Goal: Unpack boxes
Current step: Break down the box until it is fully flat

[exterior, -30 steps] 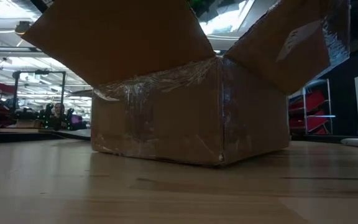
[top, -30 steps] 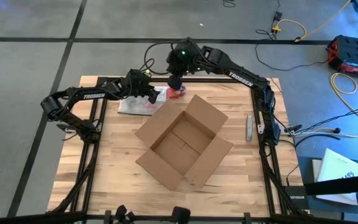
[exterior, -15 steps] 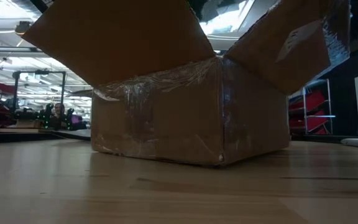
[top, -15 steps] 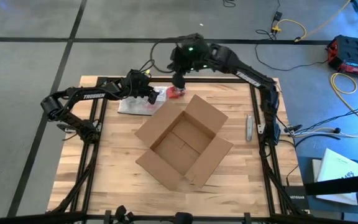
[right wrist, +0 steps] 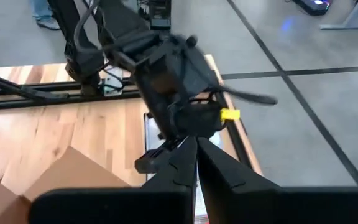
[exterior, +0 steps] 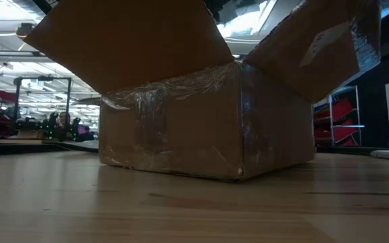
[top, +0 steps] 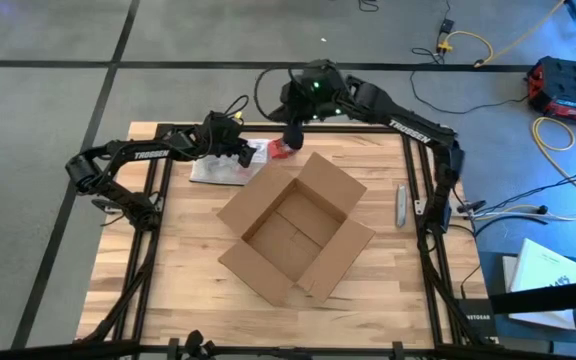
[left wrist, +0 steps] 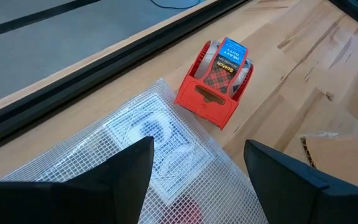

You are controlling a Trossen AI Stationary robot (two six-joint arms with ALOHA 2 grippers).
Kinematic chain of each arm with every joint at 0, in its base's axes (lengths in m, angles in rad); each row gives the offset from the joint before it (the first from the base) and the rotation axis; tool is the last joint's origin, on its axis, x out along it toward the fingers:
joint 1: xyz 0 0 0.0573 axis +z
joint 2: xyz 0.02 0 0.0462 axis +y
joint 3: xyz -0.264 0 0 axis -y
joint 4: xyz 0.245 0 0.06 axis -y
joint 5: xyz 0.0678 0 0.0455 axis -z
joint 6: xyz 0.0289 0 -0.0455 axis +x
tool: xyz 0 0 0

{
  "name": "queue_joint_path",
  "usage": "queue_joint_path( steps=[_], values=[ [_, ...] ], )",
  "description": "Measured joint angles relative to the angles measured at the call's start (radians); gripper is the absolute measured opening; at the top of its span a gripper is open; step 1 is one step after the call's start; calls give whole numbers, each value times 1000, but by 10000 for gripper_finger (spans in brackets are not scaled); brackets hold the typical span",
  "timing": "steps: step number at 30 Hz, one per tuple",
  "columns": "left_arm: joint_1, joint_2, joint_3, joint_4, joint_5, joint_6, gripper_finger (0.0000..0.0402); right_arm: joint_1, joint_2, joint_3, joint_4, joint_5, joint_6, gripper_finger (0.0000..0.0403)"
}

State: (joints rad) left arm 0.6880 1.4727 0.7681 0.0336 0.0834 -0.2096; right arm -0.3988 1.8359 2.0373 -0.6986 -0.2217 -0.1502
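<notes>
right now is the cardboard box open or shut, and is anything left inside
Open: the cardboard box has its flaps spread outward, and the high view looks straight down onto its bare brown floor. Nothing shows inside.

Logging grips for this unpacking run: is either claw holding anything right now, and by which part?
Nothing is held. The left claw is open above the mesh bag; the right claw is shut on nothing.

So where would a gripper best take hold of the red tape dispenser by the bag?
Probably across the two flat red side walls of the tape dispenser, coming straight down from above. It stands upright on the table with the roll seated between those walls, so they give parallel faces. The plastic bag lies close beside it, and the open cardboard box sits nearby, so a low sideways approach looks crowded.
</notes>
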Motion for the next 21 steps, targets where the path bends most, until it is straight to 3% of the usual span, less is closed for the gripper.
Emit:
queue_joint_path(
  steps=[5,10,21],
  values=[
    [0,0,0,0,0,0,239,-3,-171,-282,230,-10,16,0],
    [0,0,0,0,0,0,239,-2,-291,-477,340,-10,38,0],
    [0,0,0,0,0,0,239,8,-328,-535,191,-67,325,16]
  ],
)
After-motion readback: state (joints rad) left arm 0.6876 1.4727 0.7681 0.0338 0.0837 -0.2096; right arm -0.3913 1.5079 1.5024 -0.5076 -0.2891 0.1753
